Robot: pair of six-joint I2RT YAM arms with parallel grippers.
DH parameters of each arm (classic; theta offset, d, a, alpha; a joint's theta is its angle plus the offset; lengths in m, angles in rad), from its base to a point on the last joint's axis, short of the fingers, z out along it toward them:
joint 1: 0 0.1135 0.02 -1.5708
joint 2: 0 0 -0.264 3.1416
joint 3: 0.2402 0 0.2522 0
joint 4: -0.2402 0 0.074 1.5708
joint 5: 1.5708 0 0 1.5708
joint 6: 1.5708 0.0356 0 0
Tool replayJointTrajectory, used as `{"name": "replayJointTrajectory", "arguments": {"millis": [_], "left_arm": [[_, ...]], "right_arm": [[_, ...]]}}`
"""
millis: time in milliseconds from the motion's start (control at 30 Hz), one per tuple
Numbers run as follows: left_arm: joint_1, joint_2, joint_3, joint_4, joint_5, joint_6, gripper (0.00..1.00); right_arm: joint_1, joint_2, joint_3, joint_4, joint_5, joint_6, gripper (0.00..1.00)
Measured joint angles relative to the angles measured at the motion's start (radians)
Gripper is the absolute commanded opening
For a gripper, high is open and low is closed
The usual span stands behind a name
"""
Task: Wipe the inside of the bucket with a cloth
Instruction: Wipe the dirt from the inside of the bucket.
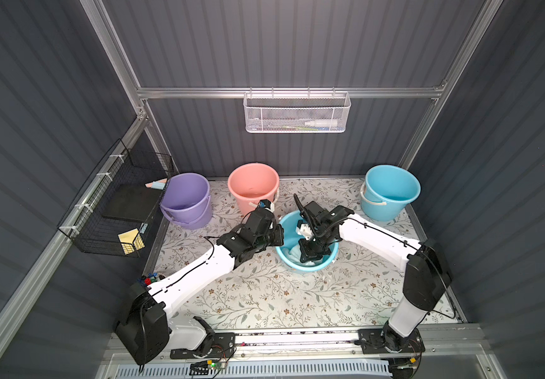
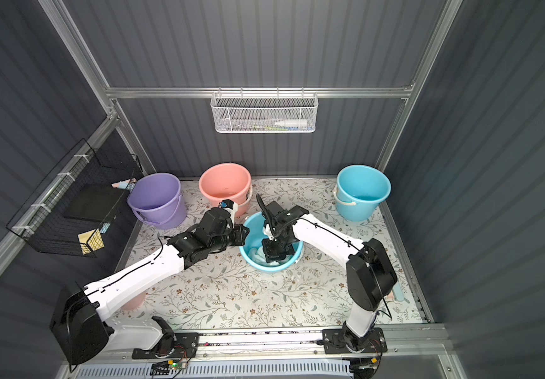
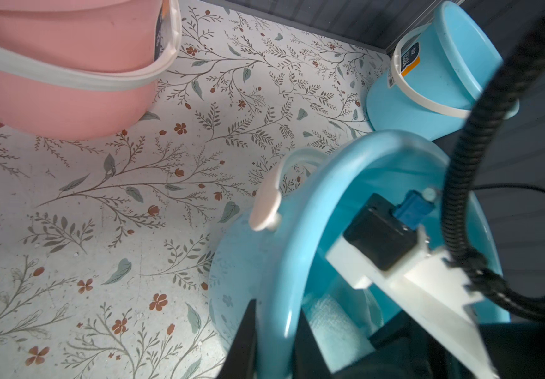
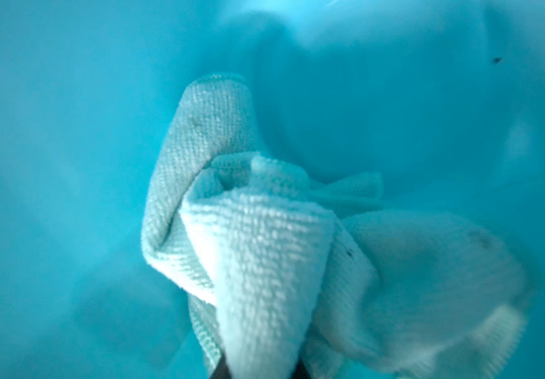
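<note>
A small light-blue bucket (image 1: 307, 268) (image 2: 266, 268) stands mid-table on the floral mat. My left gripper (image 1: 279, 234) (image 2: 243, 234) (image 3: 274, 347) is shut on the bucket's rim (image 3: 297, 229), one finger outside the wall and one inside. My right gripper (image 1: 308, 259) (image 2: 272, 256) (image 4: 261, 370) reaches down inside the bucket and is shut on a white cloth (image 4: 258, 236). The cloth hangs bunched from its fingertips against the blue inner wall (image 4: 67, 164). Part of the cloth (image 1: 292, 252) (image 3: 333, 325) shows beside the right wrist; the bucket floor is mostly hidden.
A purple bucket (image 1: 192, 216), a pink bucket (image 1: 248, 203) and a larger blue bucket (image 1: 379, 210) stand along the back wall. A white mesh basket (image 1: 295, 113) hangs on the back rail. A black wire basket (image 1: 116, 203) hangs at the left.
</note>
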Motion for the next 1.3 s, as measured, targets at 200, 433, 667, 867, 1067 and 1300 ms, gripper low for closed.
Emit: {"name": "replayJointTrajectory", "arguments": {"millis": [200,433,667,867,1067,1300], "left_arm": [[0.000,0.000,0.000,0.011,0.004,0.000,0.00],[0.000,0.000,0.000,0.010,0.005,0.001,0.00],[0.000,0.000,0.000,0.012,0.008,0.005,0.00],[0.000,0.000,0.000,0.018,0.008,0.008,0.00],[0.000,0.000,0.000,0.018,0.010,0.008,0.00],[0.000,0.000,0.000,0.016,0.006,0.008,0.00]], "right_arm": [[0.000,-0.094,-0.011,0.084,-0.124,0.130,0.00],[0.000,-0.165,-0.100,0.298,-0.187,0.358,0.00],[0.001,-0.175,-0.198,0.503,-0.140,0.584,0.00],[0.026,-0.127,-0.190,0.551,-0.006,0.637,0.00],[0.048,-0.028,-0.198,0.571,0.121,0.637,0.00],[0.050,0.107,-0.217,0.610,0.173,0.637,0.00]]}}
